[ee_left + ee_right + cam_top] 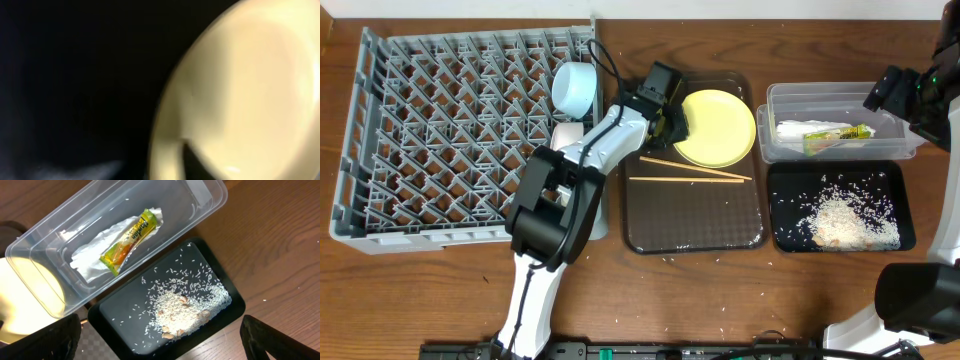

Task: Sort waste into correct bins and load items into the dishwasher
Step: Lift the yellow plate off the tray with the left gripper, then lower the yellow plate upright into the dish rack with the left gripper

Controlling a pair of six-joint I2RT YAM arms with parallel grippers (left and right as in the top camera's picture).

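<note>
The grey dish rack (460,130) stands at the left of the surface, with a light blue bowl (575,87) at its right edge. My left end effector (668,122) is at the left rim of the yellow plate (718,127); I cannot tell whether it pinches. Chopsticks (690,172) lie on the brown tray (695,225). My right end effector (160,347) hangs spread above the clear tub (210,200), which holds the wrapper (129,239) and paper (90,260), and above the black tray (235,302) of rice (185,307).

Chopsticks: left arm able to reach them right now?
Likely yes: the chopsticks lie uncovered on the brown tray, close beside the left gripper, nothing on top. That gripper sits at the plate rim, though, and may be busy with it.
</note>
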